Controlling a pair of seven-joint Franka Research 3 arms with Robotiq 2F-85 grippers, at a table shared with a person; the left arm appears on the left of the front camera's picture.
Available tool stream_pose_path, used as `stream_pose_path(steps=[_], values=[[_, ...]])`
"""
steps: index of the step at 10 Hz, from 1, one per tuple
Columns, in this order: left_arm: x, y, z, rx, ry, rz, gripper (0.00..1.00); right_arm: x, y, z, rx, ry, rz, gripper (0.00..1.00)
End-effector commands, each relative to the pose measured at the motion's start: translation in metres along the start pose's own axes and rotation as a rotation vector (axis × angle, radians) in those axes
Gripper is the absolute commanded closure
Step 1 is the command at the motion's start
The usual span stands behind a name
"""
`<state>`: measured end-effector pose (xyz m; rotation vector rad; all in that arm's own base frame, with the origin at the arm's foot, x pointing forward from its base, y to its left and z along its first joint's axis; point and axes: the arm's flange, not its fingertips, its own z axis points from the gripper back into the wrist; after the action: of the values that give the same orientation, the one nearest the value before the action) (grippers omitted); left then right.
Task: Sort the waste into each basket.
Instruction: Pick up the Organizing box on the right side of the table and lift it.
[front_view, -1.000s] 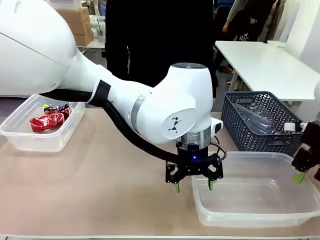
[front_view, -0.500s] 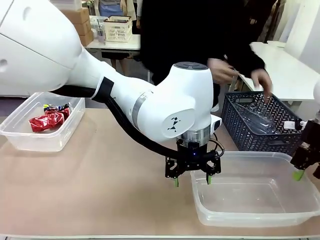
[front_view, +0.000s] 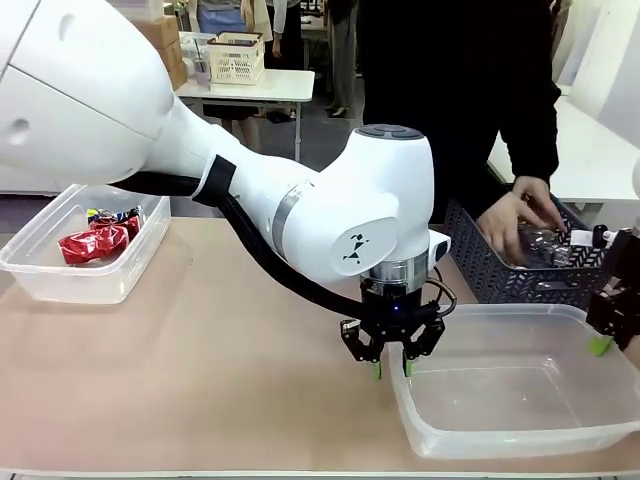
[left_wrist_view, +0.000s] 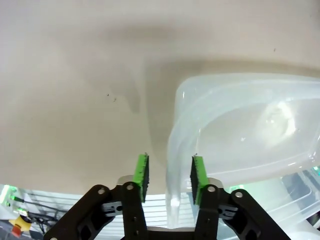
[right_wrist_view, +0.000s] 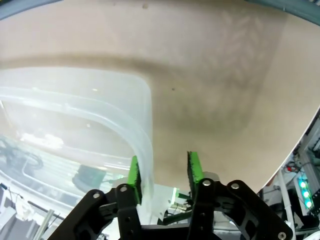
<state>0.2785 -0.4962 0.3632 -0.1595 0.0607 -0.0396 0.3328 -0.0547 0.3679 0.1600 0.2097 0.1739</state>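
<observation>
Change: your L gripper (front_view: 391, 370) went from wide to pinching the near tub (front_view: 500, 440) by its rim; R gripper (front_view: 604, 346) closing on the opposite rim. Sorting's on hold.

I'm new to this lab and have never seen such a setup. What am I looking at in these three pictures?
This is a two-armed robot at a table. One picture looks across it toward a person; the other two come from cameras on each wrist, looking along the green-padded fingers. The left gripper and right gripper straddle opposite rims of the empty clear tub. The other tub holds red wrappers. The person's hand reaches into a dark basket.
</observation>
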Motion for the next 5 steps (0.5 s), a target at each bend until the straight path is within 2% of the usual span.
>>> stream_pose_path(steps=[1, 2, 5], values=[[0.0000, -0.0021, 0.0012, 0.016, -0.013, 0.009, 1.00, -0.0630, 0.0237, -0.0619, -0.027, -0.026, -0.043, 0.92], [-0.0006, -0.0024, 0.0020, 0.014, -0.017, 0.005, 1.00, -0.0635, 0.0243, -0.0618, -0.028, -0.024, -0.047, 1.00], [0.0000, -0.0014, 0.0048, 0.006, -0.023, 0.004, 1.00, -0.0633, 0.0225, -0.0614, -0.031, -0.008, -0.072, 1.00]])
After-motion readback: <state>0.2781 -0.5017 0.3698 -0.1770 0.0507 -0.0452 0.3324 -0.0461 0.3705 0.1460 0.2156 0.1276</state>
